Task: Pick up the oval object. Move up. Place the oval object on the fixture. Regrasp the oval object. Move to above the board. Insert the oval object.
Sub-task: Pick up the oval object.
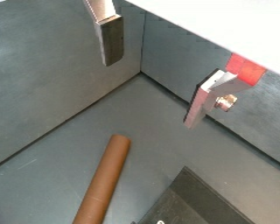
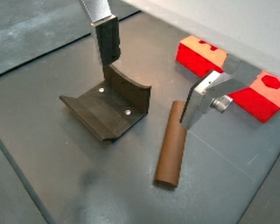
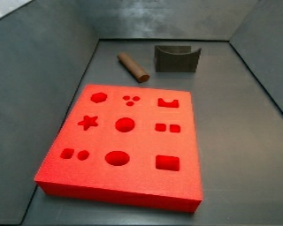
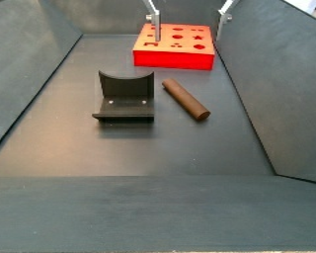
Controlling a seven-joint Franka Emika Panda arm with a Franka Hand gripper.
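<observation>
Progress: nothing done yet, all steps remain | gripper (image 2: 152,74): spread wide, empty, high above floor | oval object (image 2: 171,144): flat on floor just beside fixture (image 2: 109,107) | board (image 3: 126,146): holes unfilled, well apart

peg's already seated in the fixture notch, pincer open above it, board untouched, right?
Not quite: the oval object is not in the notch. In both side views it lies flat on the floor beside the fixture, apart from it; a wrist view shows the same. The rest holds: the pincer hangs open above them, holding nothing, and the board has nothing in its holes.
</observation>
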